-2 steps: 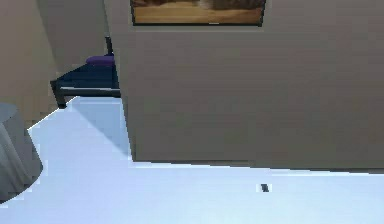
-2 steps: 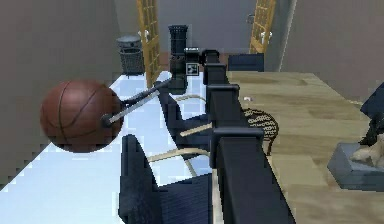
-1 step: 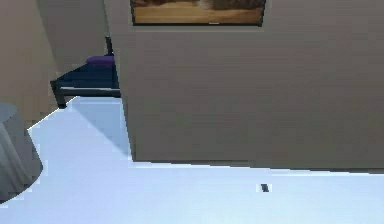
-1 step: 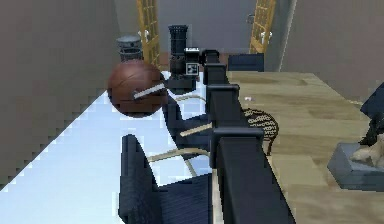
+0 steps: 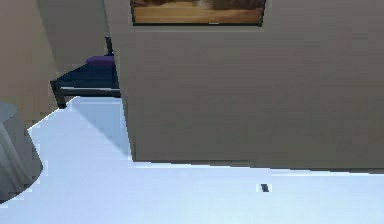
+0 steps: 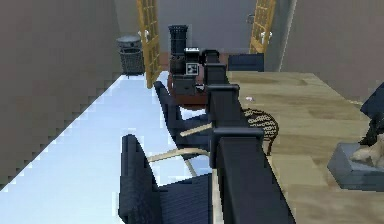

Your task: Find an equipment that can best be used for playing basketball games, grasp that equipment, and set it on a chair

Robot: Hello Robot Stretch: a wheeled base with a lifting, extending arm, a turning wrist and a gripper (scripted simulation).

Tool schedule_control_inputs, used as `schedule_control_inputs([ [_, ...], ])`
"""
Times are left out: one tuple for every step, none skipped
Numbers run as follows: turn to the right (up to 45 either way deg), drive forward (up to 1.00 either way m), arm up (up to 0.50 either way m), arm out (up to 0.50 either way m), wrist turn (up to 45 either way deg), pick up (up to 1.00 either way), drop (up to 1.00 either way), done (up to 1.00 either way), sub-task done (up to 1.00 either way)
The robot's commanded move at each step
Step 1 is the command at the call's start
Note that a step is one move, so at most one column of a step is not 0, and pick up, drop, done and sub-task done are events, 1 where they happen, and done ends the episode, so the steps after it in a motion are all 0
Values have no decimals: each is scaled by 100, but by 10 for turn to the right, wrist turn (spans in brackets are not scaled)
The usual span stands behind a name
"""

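Overlapping chair [image 6: 137,182], arm [image 6: 242,160], claw [image 6: 189,69] indistinct

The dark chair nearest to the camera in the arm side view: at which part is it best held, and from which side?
On the nearest chair, probably the top edge of the backrest, reached from the open floor side. The backrest stands upright and free there, while the table and the arm crowd the seat side.

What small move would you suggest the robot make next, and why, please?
Probably turn the base toward the forward view's left: the plain grey-brown wall stands close ahead, while an opening there leads toward a dark blue bed.
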Motion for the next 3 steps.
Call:
schedule_control_inputs([
  [0, 0, -36, 0, 0, 0, 0, 0, 0],
  [0, 0, -50, 0, 0, 0, 0, 0, 0],
  [0, 0, 0, 0, 0, 0, 100, 0, 0],
])
